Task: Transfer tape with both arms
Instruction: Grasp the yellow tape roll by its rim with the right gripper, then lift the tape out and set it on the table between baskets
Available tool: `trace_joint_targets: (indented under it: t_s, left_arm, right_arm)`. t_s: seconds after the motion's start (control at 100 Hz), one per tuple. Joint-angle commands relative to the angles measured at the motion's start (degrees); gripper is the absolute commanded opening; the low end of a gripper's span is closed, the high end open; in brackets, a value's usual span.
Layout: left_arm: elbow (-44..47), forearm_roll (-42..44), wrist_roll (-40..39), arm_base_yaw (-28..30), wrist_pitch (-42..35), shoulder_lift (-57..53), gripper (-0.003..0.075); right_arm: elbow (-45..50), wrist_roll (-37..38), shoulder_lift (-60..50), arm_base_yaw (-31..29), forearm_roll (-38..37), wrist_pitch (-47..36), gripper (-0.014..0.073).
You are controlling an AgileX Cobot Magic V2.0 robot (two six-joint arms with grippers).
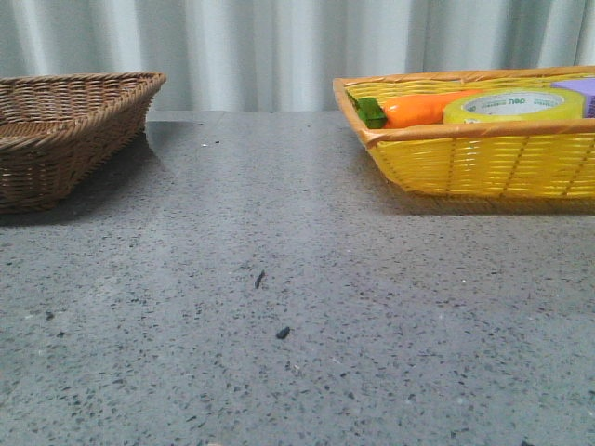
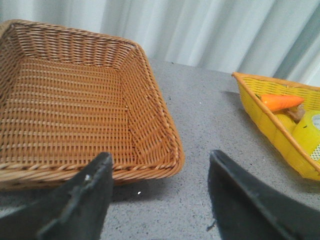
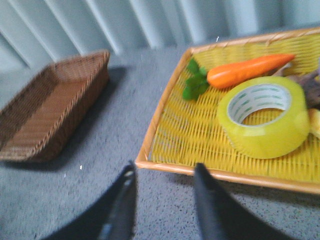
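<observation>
The tape (image 1: 513, 105) lies flat inside the yellow basket (image 1: 483, 163), core opening upward, its white inner ring with green lettering showing in the right wrist view (image 3: 263, 116). Just beside the tape in that basket, on the side toward the brown basket (image 1: 65, 135), lies an orange carrot (image 1: 423, 109) with a green leafy end, close to the tape though whether the two touch cannot be told. A purple object (image 1: 578, 91) shows at the tape's other side. The brown basket stands well apart from the yellow basket across the speckled grey tabletop (image 1: 279, 316). The left hand (image 2: 160, 200) hangs near the brown basket's rim, its fingers spread wide, gripping nothing. The right hand (image 3: 162, 200) hovers beside the yellow basket's near rim, fingers parted and bare.
</observation>
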Motion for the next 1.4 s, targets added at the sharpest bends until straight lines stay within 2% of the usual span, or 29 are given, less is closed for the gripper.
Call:
trace_joint_targets:
  t_s: [0.0, 0.14, 0.29, 0.49, 0.65, 0.77, 0.98, 1.05, 1.15, 1.22, 1.39]
  left_arm:
    - [-3.1, -0.5, 0.2, -1.5, -4.5, 2.1, 0.0396]
    - [-3.2, -0.5, 0.2, -3.1, -7.5, 2.3, 0.0396]
    - [-3.2, -0.5, 0.2, -3.6, -10.5, 2.3, 0.0396]
    - [-3.2, -0.5, 0.2, -3.6, -9.9, 2.3, 0.0396]
    - [-3.2, -0.7, 0.2, -3.6, -8.0, 2.3, 0.0396]
    - [-3.2, -0.7, 0.2, -3.6, -7.5, 2.3, 0.0396]
    - [-3.2, -0.7, 0.2, -3.6, -7.5, 2.3, 0.0396]
    - [-3.2, -0.7, 0.2, -3.6, -7.5, 2.3, 0.0396]
    - [-3.2, -0.7, 0.2, -3.6, -7.5, 2.3, 0.0396]
    - [-3.2, -0.7, 0.2, -3.6, -7.5, 2.3, 0.0396]
    - [-3.2, -0.7, 0.2, -3.6, -7.5, 2.3, 0.0396]
  right_arm:
    - [-9.2, -1.6, 8.7, 0.0, -0.2, 2.6, 0.0407]
    - [-22.0, -1.6, 23.3, 0.0, -3.5, 9.1, 0.0392]
    - [-33.4, -1.1, 38.5, 0.0, -8.0, 15.5, 0.0313]
    - [-42.8, 2.1, 52.9, 0.9, -13.0, 18.9, 0.0314]
    - [-47.5, 5.0, 59.9, 2.5, -18.1, 19.3, 0.0315]
    - [-47.9, 5.8, 62.5, 2.9, -18.2, 17.8, 0.0316]
    - [-47.9, 6.9, 64.8, 3.1, -22.6, 18.2, 0.0311]
    - [-47.9, 7.7, 64.8, 3.1, -23.0, 18.2, 0.0225]
    - [-48.5, 8.0, 63.9, 3.1, -23.0, 18.1, -0.0074]
    - [-49.9, 8.2, 62.4, 3.6, -23.0, 16.9, -0.0039]
    - [-57.7, 8.2, 57.0, 7.9, -22.9, 12.6, -0.0041]
